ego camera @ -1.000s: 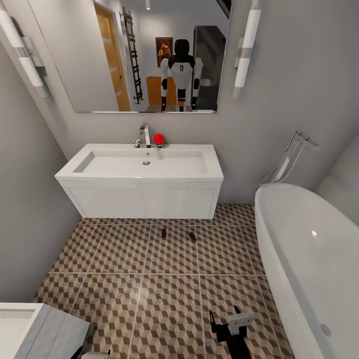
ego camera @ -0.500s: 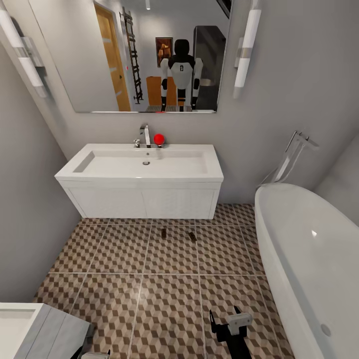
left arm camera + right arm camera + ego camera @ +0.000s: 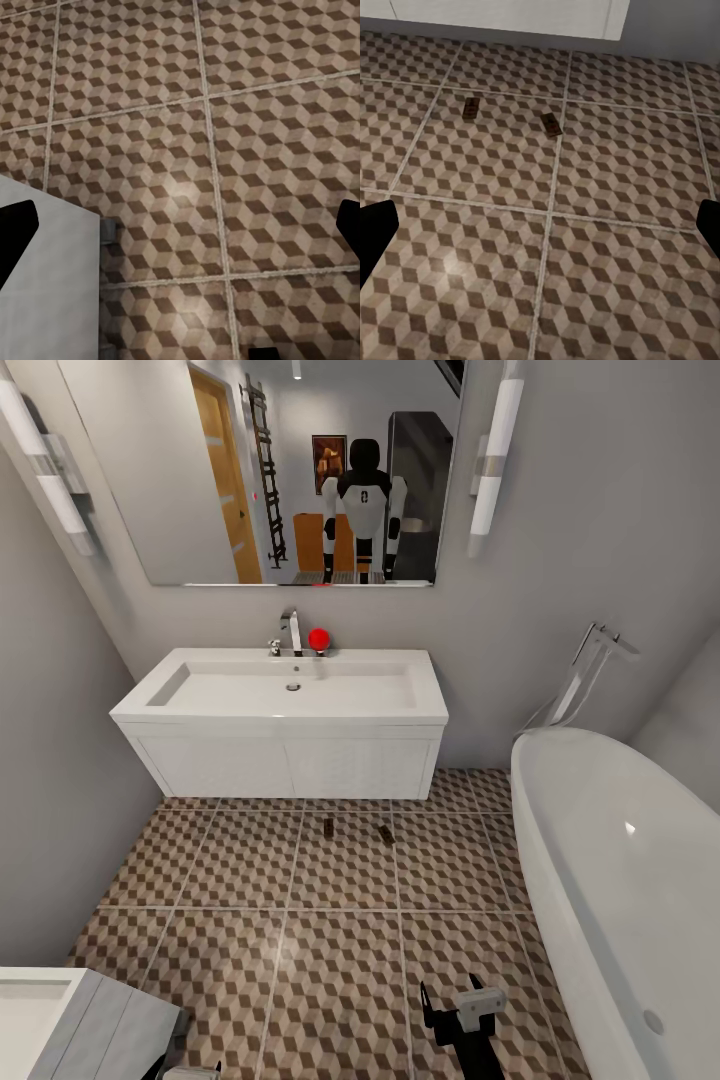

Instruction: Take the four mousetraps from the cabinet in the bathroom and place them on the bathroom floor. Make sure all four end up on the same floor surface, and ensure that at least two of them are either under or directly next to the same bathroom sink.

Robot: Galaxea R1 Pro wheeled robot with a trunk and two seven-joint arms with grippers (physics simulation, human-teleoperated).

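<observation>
Nearest the robot, the right gripper (image 3: 462,1010), a black and pale grey claw, hung low over the bathroom floor (image 3: 340,950) of large square tiles printed with brown, beige and white cubes. In the right wrist view its dark fingers (image 3: 375,232) stood at the two side edges with nothing between them, spread wide. The left gripper (image 3: 190,1072) barely showed at the lower edge of the head view; in the left wrist view its fingers (image 3: 15,229) were likewise far apart and held nothing. Just beside it stood the corner of a low white drawer unit (image 3: 90,1020) with a tray top.

A broad stretch of bare tile lay open ahead, hemmed on the right by the long curved rim of a white oval bathtub (image 3: 600,880) and on the left by a plain grey wall (image 3: 50,780).

Farther on, two small flat brown wooden mousetraps lay on the tiles in front of the vanity, one (image 3: 329,827) to the left and the other (image 3: 385,834) to its right, apart from each other and near the cabinet's foot.

Beyond them the wide white rectangular bathroom sink (image 3: 290,695) sat on its white wall-hung vanity, with a chrome tap (image 3: 290,632) and a small red ball (image 3: 319,639) at the back edge. Above hung a large mirror (image 3: 300,470). No writing could be read.
</observation>
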